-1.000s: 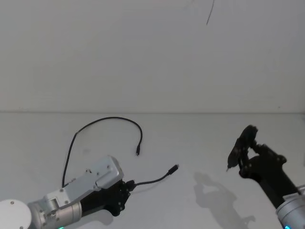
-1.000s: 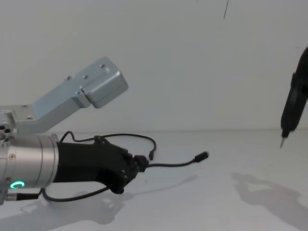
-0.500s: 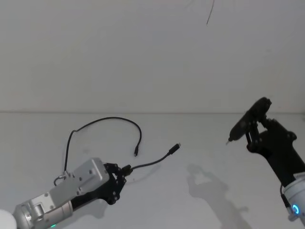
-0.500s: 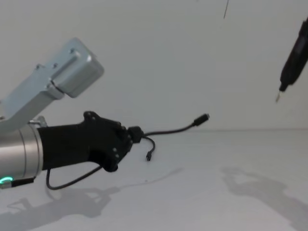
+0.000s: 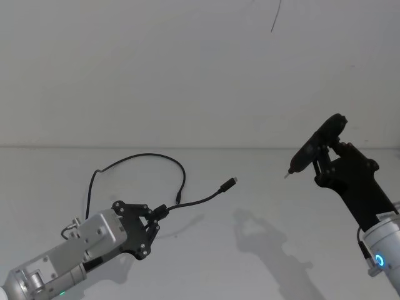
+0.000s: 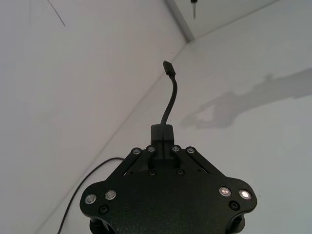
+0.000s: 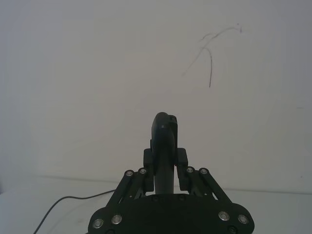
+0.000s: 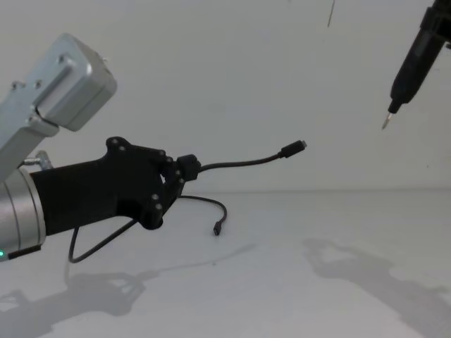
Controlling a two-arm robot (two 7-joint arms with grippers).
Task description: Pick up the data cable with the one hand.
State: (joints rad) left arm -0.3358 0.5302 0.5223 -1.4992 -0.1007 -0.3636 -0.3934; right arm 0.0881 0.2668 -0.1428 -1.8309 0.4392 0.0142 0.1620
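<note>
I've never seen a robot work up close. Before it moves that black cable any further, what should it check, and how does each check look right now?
1. Grip: the left gripper is shut on the data cable. Ok.
2. Held end: the near plug sticks out in the air, well above the table. Ok.
3. Whole cable lifted: the far plug lies on the table. Not yet.
4. Tangles: the cable forms one open loop with no knot visible. Ok.
5. Other arm: the right gripper holds a pen-like tool raised, apart from the cable. Ok.
</note>
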